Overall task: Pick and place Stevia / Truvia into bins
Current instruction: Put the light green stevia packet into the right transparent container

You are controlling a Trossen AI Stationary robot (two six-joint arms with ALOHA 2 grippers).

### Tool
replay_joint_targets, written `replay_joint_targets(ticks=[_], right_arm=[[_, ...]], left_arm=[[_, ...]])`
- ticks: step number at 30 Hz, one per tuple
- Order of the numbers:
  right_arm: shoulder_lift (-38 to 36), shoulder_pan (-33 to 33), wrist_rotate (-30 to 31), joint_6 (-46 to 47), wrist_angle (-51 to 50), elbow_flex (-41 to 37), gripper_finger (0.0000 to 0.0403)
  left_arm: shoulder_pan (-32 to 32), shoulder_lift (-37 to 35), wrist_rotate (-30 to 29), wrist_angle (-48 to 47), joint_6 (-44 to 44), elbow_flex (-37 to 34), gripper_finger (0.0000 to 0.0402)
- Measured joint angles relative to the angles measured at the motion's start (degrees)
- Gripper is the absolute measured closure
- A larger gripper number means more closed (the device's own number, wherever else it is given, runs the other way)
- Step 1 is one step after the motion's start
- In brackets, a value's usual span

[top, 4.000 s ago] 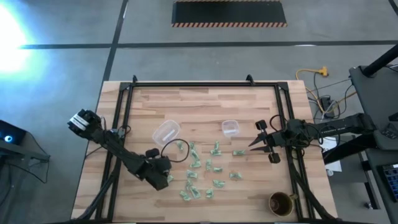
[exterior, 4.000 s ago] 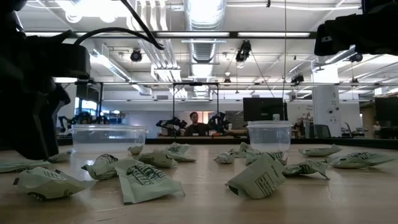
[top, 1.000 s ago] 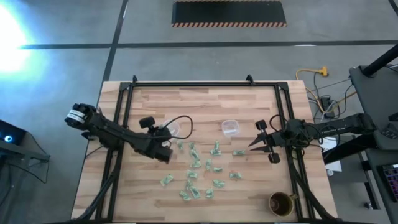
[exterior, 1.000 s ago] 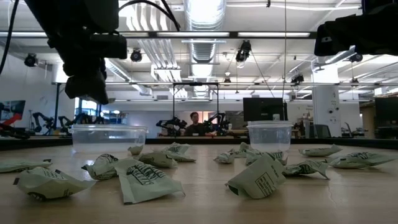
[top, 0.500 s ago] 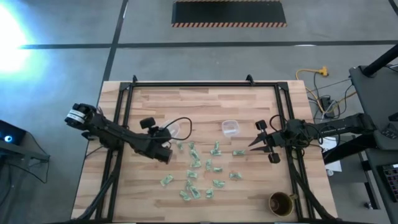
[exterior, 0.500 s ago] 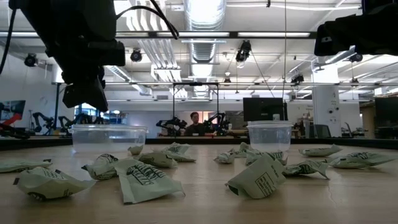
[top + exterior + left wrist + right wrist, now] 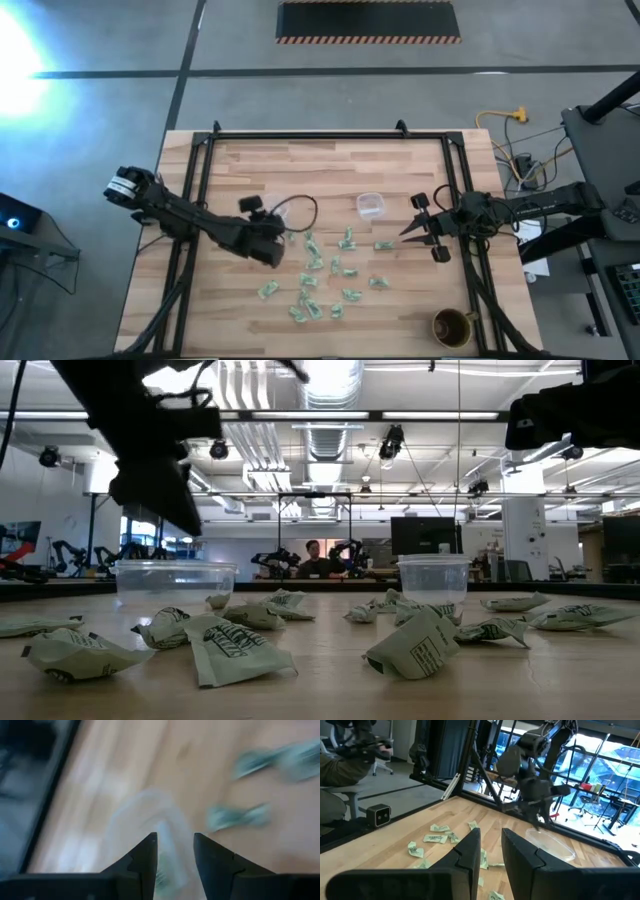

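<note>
high view: left hand (image 7: 272,238) hovers over the larger bin (image 7: 268,203), which the arm mostly covers. smaller bin (image 7: 370,206) stands clear near table (image 7: 330,165) centre. sweetener packets (image 7: 315,262) lie scattered between and below the bins. right hand (image 7: 420,228) waits at the table's right edge, its fingers spread apart and holding nothing. brown cup (image 7: 451,326) sits at the near right corner.

low view: the dark left hand (image 7: 160,485) hangs above the larger bin (image 7: 176,582), clear of its rim. the smaller bin (image 7: 434,579) is well apart from it. crumpled packets (image 7: 235,645) litter the foreground.

left wrist view: blurred. fingers (image 7: 146,857) are a little apart with a narrow gap. a pale green packet (image 7: 163,859) shows in that gap, but whether it is gripped or already lying in the clear bin (image 7: 145,827) below, cannot tell. more packets (image 7: 238,816) lie on the wood beside it.

right wrist view: right fingers (image 7: 470,851) are parted and empty. the left arm (image 7: 532,780) is over the bin (image 7: 551,843) across the table.

judgement: drop-off step at the larger bin. next move likely calls for opening over the bin if a packet remains, then swinging to the nearest loose packet.
</note>
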Motion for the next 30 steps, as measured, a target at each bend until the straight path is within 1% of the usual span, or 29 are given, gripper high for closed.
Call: replay_joint_targets(ticks=[4,6,8,11,15,18,22,25,27,30], right_arm=[[0.00,0.02,-0.01,1.89,-0.39,0.00,0.0335],[0.45,0.04,-0.01,3.66,-1.81,0.00,0.0335],[1.53,0.04,-0.01,3.77,-3.43,0.00,0.0335],[4.84,0.05,0.56,3.24,-3.80,0.00,0.0335],[10.08,0.07,4.57,3.47,-5.65,1.99,0.0335],[15.59,0.18,7.02,5.03,-10.87,5.90,0.0335],[25.13,1.47,11.60,8.07,-19.68,11.62,0.0335],[32.28,1.92,13.51,9.45,-25.93,15.72,0.0335],[36.34,1.92,13.73,10.16,-28.07,18.12,0.0335],[41.09,1.92,13.69,10.98,-28.32,20.38,0.0335]], left_arm=[[-0.21,0.07,5.85,12.60,12.17,-0.25,0.0290],[-0.26,0.07,8.61,16.83,15.91,-0.28,0.0290],[-0.28,0.07,10.15,18.77,17.80,-0.28,0.0290],[-0.49,0.08,11.26,18.85,18.09,-0.28,0.0290],[-0.87,0.10,11.60,18.88,18.05,-0.69,0.0290],[-1.22,0.11,11.71,19.00,18.02,-0.70,0.0290],[-1.80,0.11,11.74,18.95,18.00,-0.70,0.0290],[-2.33,0.11,11.78,18.95,17.96,-0.70,0.0290],[-2.71,0.11,11.78,18.95,17.91,-0.70,0.0290],[-3.25,0.11,11.81,18.95,17.90,-0.70,0.0290]])
